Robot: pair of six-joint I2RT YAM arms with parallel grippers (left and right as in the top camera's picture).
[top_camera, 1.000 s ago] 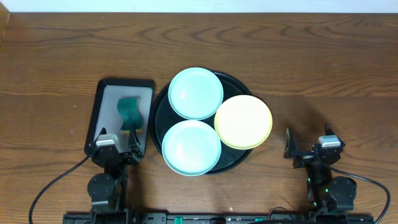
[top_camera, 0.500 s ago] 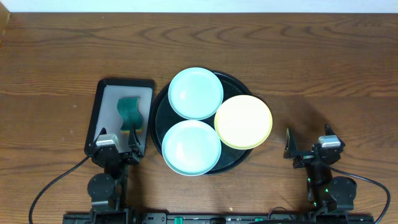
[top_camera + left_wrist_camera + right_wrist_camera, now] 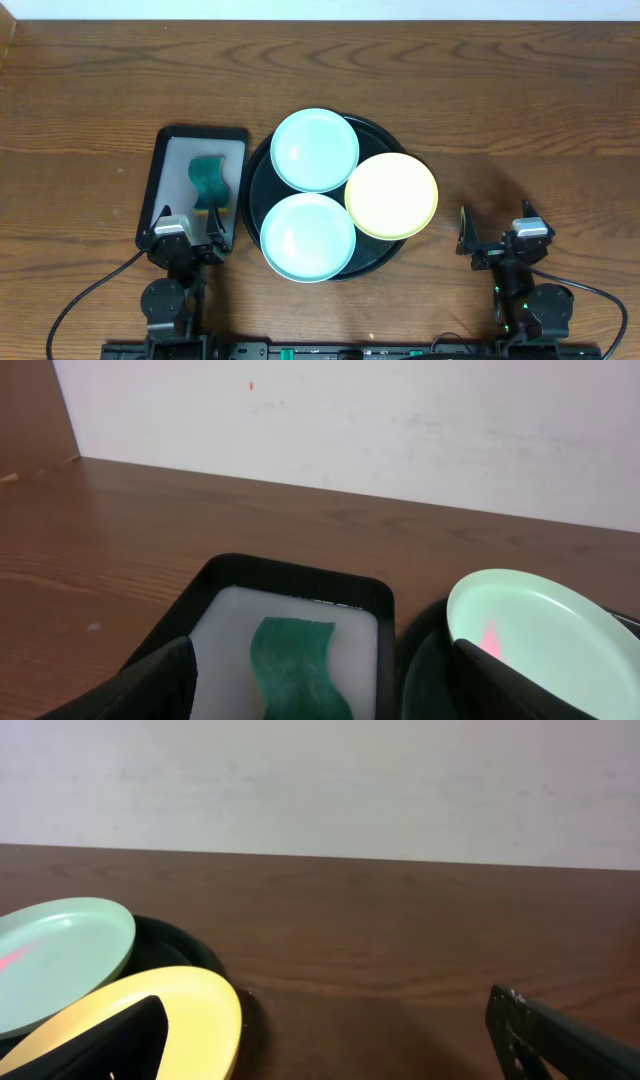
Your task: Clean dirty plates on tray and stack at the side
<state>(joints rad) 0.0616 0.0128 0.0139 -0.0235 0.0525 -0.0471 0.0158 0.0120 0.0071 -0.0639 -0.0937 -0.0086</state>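
Three plates (image 3: 314, 150) sat on tray (image 3: 256, 185), mint ones smeared red. Flanking tray, left gripper (image 3: 188, 218) and right gripper (image 3: 495, 228) both gaped wide, empty.

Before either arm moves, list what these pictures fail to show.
- Overhead: most of the tray floor, covered by the plates.
- Overhead: any smears on the plates, too faint to tell.
- Left wrist: the sponge's near end, cut off by the bottom edge.
- Right wrist: the yellow plate's near part, behind a dark finger and the bottom edge.
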